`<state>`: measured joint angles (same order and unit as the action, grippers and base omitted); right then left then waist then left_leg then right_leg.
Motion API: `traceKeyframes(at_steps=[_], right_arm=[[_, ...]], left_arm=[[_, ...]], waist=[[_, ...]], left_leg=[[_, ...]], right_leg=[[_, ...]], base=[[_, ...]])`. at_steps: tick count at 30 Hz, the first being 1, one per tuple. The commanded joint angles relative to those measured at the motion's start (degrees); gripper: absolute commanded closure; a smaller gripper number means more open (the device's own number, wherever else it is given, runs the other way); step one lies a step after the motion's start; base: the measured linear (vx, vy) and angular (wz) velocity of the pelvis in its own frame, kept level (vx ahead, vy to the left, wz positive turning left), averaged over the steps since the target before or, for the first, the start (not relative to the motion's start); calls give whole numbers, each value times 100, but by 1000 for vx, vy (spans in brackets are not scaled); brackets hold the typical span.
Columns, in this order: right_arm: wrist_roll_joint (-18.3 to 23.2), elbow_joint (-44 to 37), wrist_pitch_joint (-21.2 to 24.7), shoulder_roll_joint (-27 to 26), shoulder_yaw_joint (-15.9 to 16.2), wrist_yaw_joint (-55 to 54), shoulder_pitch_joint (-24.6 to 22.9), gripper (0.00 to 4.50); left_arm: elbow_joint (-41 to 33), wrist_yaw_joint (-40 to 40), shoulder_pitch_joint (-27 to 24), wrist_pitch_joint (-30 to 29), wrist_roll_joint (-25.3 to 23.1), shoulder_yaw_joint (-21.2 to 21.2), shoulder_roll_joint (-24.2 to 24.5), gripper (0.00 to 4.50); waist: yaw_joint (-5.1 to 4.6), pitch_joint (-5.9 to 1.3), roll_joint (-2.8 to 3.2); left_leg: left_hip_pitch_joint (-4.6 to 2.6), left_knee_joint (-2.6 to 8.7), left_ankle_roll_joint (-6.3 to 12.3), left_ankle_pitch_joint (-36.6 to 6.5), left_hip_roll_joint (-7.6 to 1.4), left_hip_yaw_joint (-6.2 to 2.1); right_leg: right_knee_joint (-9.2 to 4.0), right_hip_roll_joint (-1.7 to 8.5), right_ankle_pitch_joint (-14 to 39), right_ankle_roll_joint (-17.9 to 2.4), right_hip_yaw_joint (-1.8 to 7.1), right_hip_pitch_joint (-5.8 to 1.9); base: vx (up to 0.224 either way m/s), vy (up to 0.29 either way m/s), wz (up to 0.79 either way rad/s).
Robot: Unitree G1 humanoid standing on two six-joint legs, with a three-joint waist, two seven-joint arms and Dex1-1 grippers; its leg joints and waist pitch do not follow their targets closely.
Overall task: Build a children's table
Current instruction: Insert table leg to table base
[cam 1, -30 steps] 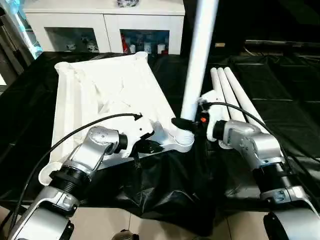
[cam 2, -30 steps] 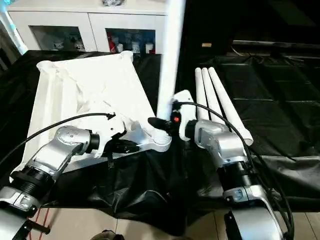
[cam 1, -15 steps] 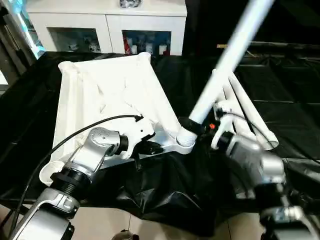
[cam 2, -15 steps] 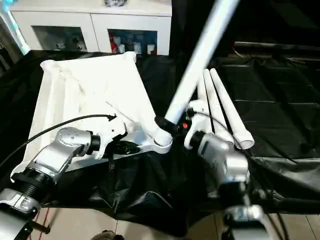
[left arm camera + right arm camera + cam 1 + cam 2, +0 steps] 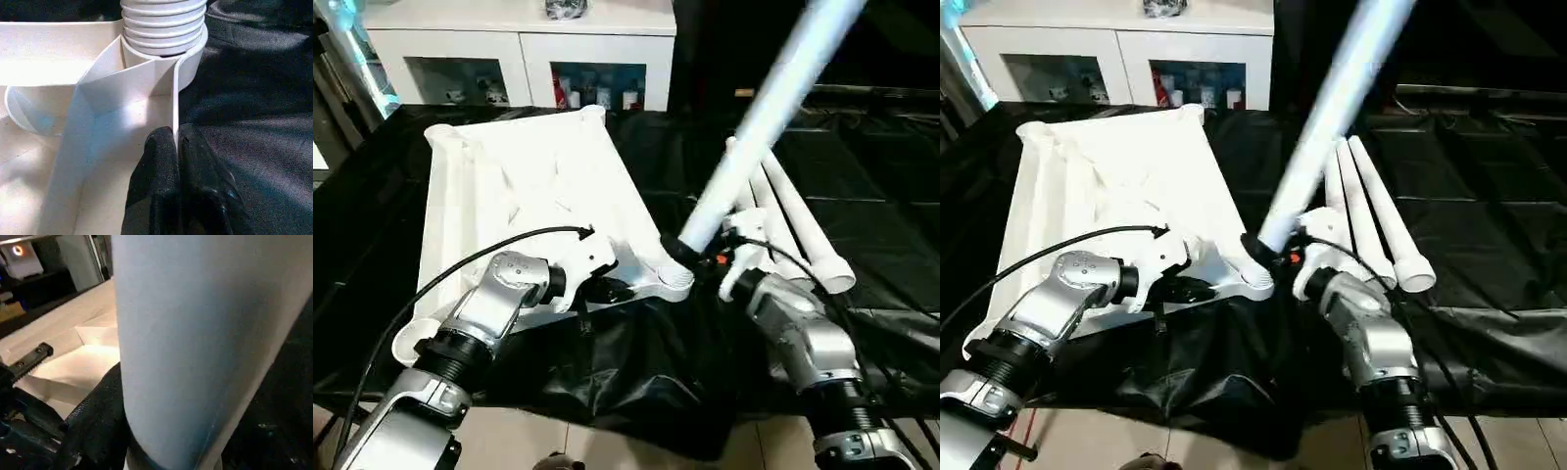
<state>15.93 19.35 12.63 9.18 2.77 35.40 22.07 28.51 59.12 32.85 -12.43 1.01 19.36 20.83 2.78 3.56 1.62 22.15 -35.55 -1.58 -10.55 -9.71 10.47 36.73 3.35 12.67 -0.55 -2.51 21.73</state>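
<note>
At the tabletop's (image 5: 524, 196) near corner socket (image 5: 672, 281), the right end effector (image 5: 690, 257) grips a leg (image 5: 759, 117) whose threaded end sits in the socket, its shaft leaning toward 1 o'clock. Left end effector (image 5: 176, 147) pinches the tabletop's rim beside the socket. Three legs (image 5: 788, 220) lie at 3 o'clock on black cloth (image 5: 636, 362).

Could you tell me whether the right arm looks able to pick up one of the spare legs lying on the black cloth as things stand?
Probably not yet: the right gripper is shut on the tilted leg at the tabletop's corner socket. The spare legs lie unobstructed just beyond it.
</note>
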Motion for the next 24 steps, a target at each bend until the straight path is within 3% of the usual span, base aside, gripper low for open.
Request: traceKeyframes(at_steps=[1,14,17,24], right_arm=[[-405,379,105,130,208,-122,-151,259],[-785,630,57,420,842,536,14,259],[-815,692,41,494,944,685,45,259],[-699,874,17,560,914,1046,115,259]], left_arm=[[29,-140,151,78,-87,-88,17,450],[106,-76,208,168,-148,-60,77,450],[131,-62,233,187,-159,-53,85,450],[196,-15,306,290,-169,-32,83,450]], waist=[[-39,-318,-9],[-91,-306,3],[-86,-315,4],[-82,-310,-12]], left_leg=[[-156,554,-220,-1848,-372,-189],[-149,564,-210,-1995,-373,-200],[-148,572,-196,-1956,-386,-203],[-151,566,-157,-1968,-379,-191]], right_leg=[[-613,542,1889,-1127,326,-91],[-639,544,2034,-1111,336,-71],[-621,537,1860,-1143,335,-82],[-637,548,1860,-1208,332,-83]], base=[[0,0,0],[0,0,0],[0,0,0],[0,0,0]])
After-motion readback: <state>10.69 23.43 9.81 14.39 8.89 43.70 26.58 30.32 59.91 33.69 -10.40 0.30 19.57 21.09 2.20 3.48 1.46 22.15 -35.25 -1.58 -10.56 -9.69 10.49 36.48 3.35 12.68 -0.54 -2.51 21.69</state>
